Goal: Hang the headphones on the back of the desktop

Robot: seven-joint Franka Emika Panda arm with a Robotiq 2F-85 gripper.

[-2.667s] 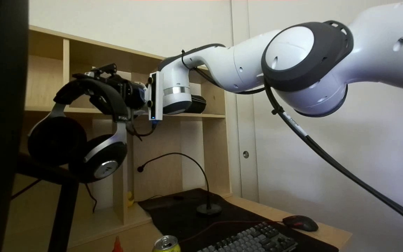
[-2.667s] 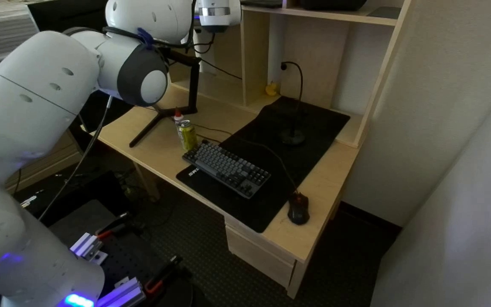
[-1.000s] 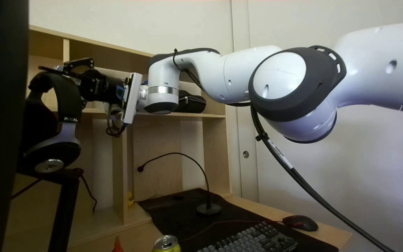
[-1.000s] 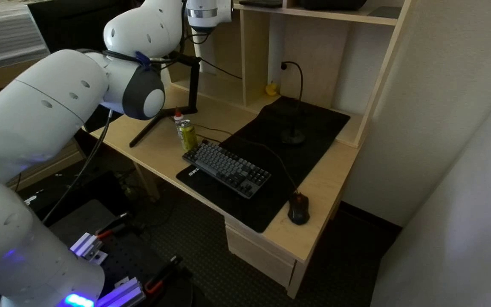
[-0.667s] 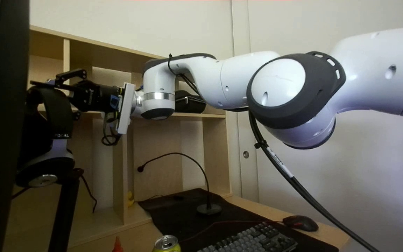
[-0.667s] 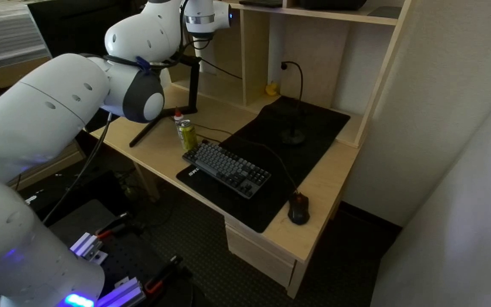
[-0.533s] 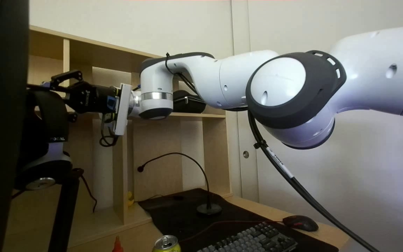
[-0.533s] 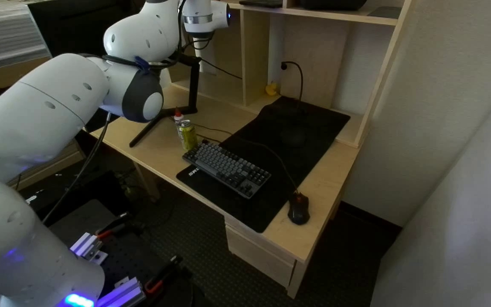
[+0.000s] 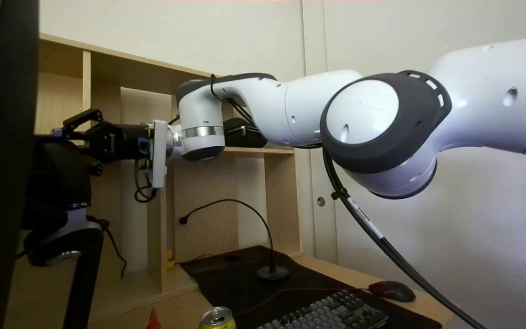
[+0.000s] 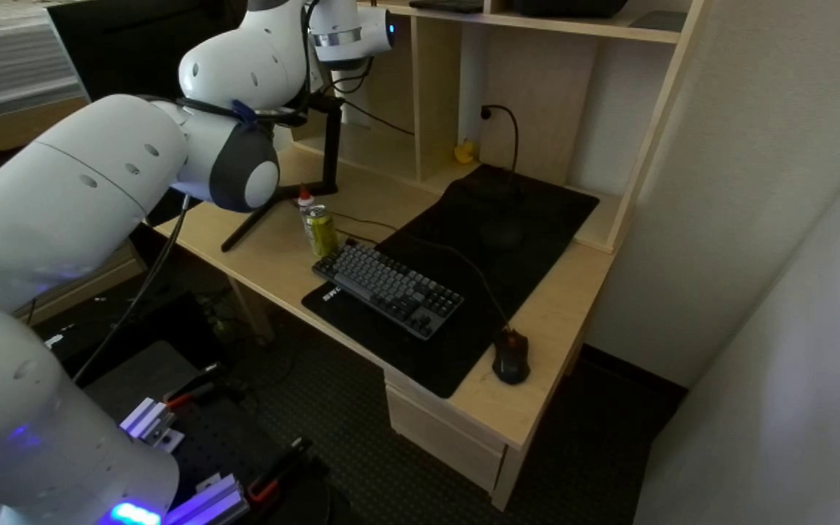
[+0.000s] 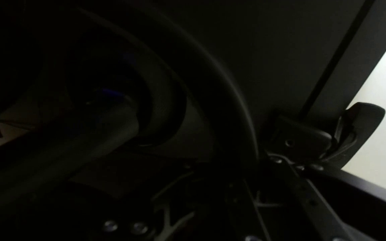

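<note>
The black headphones [image 9: 71, 183] with silver-grey yokes hang from my gripper [image 9: 57, 146]. Its upper finger lies over the headband; its lower fingertip is hidden behind it. In the dark wrist view, the headband [image 11: 226, 93] runs in between the jaws [image 11: 246, 167], shut on it. The desktop [image 9: 5, 160] stands edge-on and hides part of the headphones. Its back fills the upper wrist view [image 11: 280, 67]. The stand arm [image 11: 79, 144] lies inside the headband's arch there. In an exterior view, the near cup is beside the stand's upright [image 9: 80, 283]. In an exterior view, the desktop [image 10: 143, 44] is partly behind my arm.
A wooden shelf unit [image 9: 159, 237] stands behind, holding a black case [image 9: 244, 133]. A yellow can [image 10: 321, 233] and red-capped bottle [image 10: 305, 198] are by the stand foot. A cable [image 9: 116, 253] hangs behind the stand. Keyboard [image 10: 391, 288], mouse [image 10: 511, 357] and gooseneck device [image 9: 272, 273] are right.
My gripper has carried the headphones left toward the desktop's back, then lowered them. In the last half second they sank further, and the near cup came down beside the stand upright.
</note>
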